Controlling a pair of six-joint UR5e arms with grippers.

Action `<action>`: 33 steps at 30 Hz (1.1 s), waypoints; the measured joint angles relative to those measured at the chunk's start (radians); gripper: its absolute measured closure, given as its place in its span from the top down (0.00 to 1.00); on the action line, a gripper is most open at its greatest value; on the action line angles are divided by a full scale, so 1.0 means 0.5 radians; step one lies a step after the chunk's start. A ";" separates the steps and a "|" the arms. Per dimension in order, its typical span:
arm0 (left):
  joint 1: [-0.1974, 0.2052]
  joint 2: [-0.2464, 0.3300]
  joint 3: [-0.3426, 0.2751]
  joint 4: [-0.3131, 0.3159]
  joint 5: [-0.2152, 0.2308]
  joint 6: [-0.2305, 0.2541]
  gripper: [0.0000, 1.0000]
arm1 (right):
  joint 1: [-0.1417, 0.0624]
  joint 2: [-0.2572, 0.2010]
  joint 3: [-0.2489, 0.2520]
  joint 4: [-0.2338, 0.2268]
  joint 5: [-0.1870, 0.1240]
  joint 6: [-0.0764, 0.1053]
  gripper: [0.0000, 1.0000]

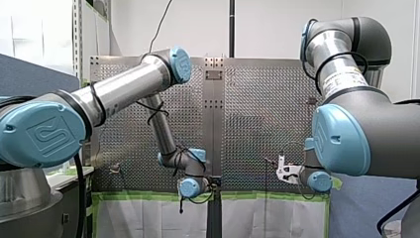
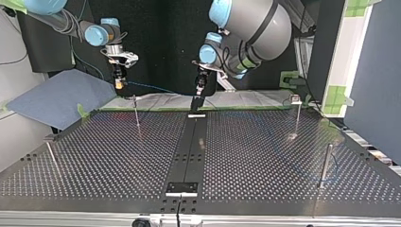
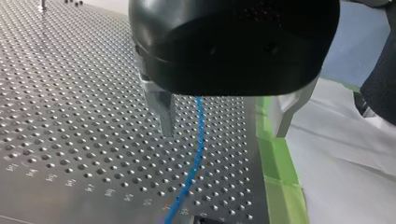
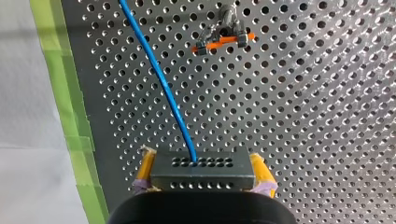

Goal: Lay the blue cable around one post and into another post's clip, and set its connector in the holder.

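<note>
- Right gripper (image 4: 201, 161): yellow pads pinched on the two short ends of the dark rectangular connector block (image 4: 201, 173). It is held above the perforated metal table (image 4: 303, 116), near the green tape (image 4: 70, 116) along the table's edge.
- The thin blue cable (image 4: 161, 79) leaves the block's face turned away from the gripper and runs ahead. It stays apart from a slim post with an orange clip (image 4: 224, 39).
- Left gripper (image 3: 224, 131): metal fingers spread wide. The cable hangs between them, touching neither as far as I can see, then trails on over the table.
- Top view: the cable spans the air between the two grippers at the table's far edge. No post is wrapped and nothing is clipped yet.
- Handling, my judgement: the cable is light, limp and smooth-jacketed. It will likely sag, slide through a loose pinch, and spring out of a bend unless kept taut.
- The block looks rigid, small and light, and its flat ends give a sure hold.
- Best hold: take the block by its ends for seating, and the cable a little back from the block for steering round a post.
- Risk: a sideways pull could kink the cable where it enters the block.
</note>
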 joint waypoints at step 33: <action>-0.010 -0.058 0.123 -0.171 -0.102 -0.008 0.99 | 0.005 0.000 0.000 0.000 -0.003 0.000 0.00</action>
